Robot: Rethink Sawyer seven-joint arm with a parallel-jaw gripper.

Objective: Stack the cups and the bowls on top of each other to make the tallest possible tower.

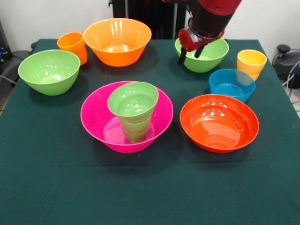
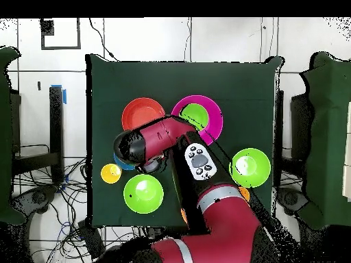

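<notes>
Arm [image 2: 164, 140] overhead hides orange bowl [image 1: 117, 41] and tool [image 1: 190, 52]

The arm [image 2: 206, 226] is glossy red with black joints; at the overhead frame's centre a pale grey panel [image 2: 200, 161] carries dark buttons. A grey band [image 2: 184, 252] rings its base (lower centre). Its gripper [image 1: 190, 53] has black fingers.
</notes>
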